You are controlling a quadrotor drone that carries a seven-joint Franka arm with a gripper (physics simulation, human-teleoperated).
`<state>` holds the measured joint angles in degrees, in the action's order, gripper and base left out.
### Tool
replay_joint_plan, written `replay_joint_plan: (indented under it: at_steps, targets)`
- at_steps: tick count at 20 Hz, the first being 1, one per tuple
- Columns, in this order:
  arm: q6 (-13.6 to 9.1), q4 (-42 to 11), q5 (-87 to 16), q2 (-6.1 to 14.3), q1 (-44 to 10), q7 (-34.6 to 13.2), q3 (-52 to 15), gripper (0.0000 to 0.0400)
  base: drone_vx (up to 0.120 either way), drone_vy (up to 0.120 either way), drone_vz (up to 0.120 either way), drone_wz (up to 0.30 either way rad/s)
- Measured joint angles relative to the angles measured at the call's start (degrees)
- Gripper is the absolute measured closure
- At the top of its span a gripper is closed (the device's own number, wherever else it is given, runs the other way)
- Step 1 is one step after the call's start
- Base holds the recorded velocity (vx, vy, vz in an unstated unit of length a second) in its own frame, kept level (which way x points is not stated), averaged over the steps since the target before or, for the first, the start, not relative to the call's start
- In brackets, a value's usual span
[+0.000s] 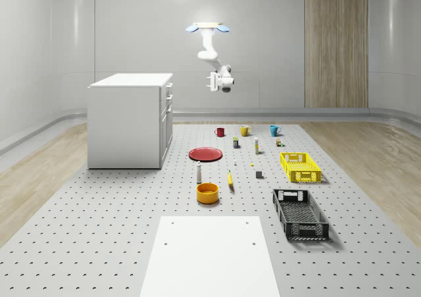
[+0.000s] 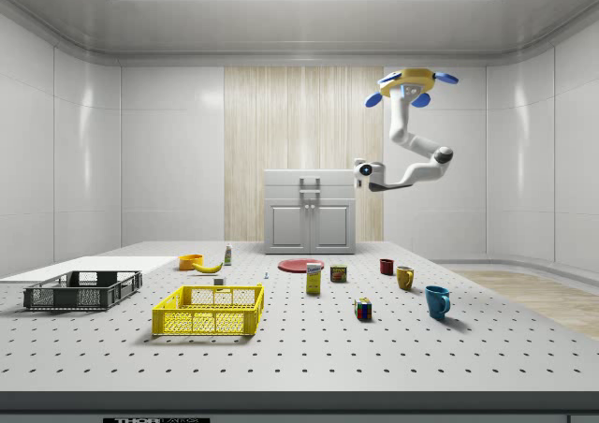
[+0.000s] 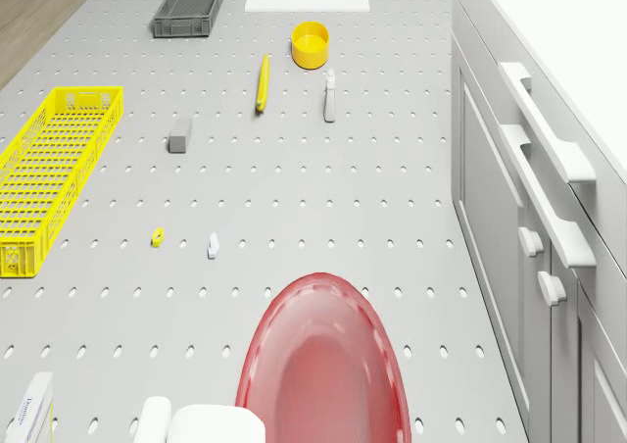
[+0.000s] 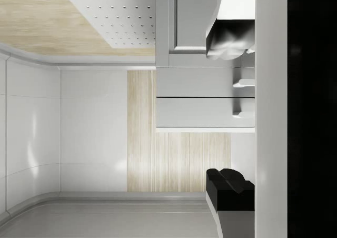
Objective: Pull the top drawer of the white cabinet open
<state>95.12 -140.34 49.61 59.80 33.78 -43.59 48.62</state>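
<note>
From above, I hover high over the mat, beside the white cabinet [image 1: 131,118], arm bent down and my gripper [image 1: 213,81] level with its top drawer [image 1: 169,91] but well apart from it. From the side, my elbow juts out and the gripper [image 2: 361,170] points toward the cabinet. At the wrist, my fingers [image 4: 229,38] stand wide apart, holding nothing.
</note>
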Motion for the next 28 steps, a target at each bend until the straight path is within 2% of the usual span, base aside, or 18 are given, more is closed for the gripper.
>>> replay_joint_plan:
  at_steps: [7,23,28]
  targets:
    - [1.1,-0.2,-1.0,1.2,1.2,-0.8,0.4,0.0095,0.120,-0.114,0.000,0.000]
    - [3.2,-0.5,-2.9,3.6,3.4,-2.4,1.1,0.0095,0.120,0.000,0.000,0.000]
    - [3.7,-0.6,-3.4,4.3,4.0,-2.8,1.3,0.0095,0.120,-0.096,0.000,0.000]
